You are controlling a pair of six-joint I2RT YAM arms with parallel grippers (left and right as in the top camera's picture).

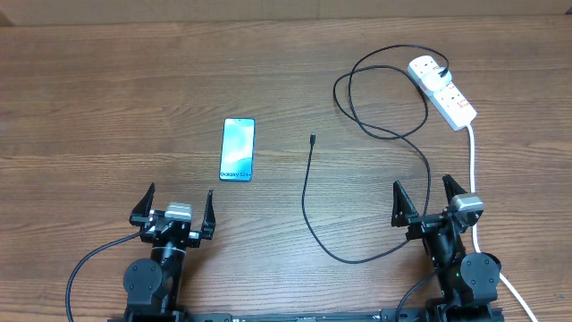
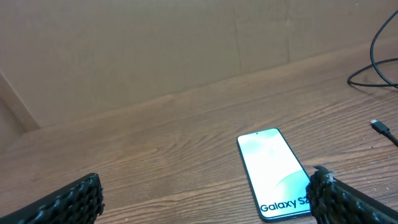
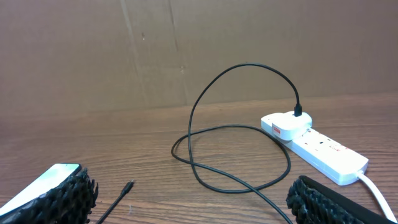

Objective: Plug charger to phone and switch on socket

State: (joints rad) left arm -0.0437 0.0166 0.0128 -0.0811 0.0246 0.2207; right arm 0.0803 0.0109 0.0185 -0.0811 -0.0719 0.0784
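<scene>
1. Brown wooden table (image 1: 98, 89) fills the overhead view. One phone (image 1: 238, 149) lies flat left of centre with its screen lit, well apart from both arms. One charger (image 1: 305, 190) lies to its right. The connector tip (image 1: 313, 139) rests loose on the wood near the phone but not touching it. The cable runs toward the arms, curls right, then loops away to a white plug (image 1: 427, 68) in the one socket (image 1: 450, 97) at the far right. One thick white cord (image 1: 471, 161) trails from the socket toward the near edge. The left gripper (image 1: 179, 197) and the right gripper (image 1: 422, 190) both sit at the near edge, each spread wide and holding nothing.
2. Left wrist view: the phone lies just ahead and right of centre, its "Galaxy" lettering at the near end beside the right of the two parted fingers (image 2: 71, 199). The connector tip shows at the right edge, apart from the phone.
3. Right wrist view: the socket sits far right with the plug in its left outlet and the other outlet free. Red marks show on top, but I cannot tell whether a switch is on. This gripper's fingers stand apart too.
4. Judged from this, no step is done and plugging in comes first. The next move calls for a fine pinch on the small tip, probably with the phone steadied, and the switch comes after that.
</scene>
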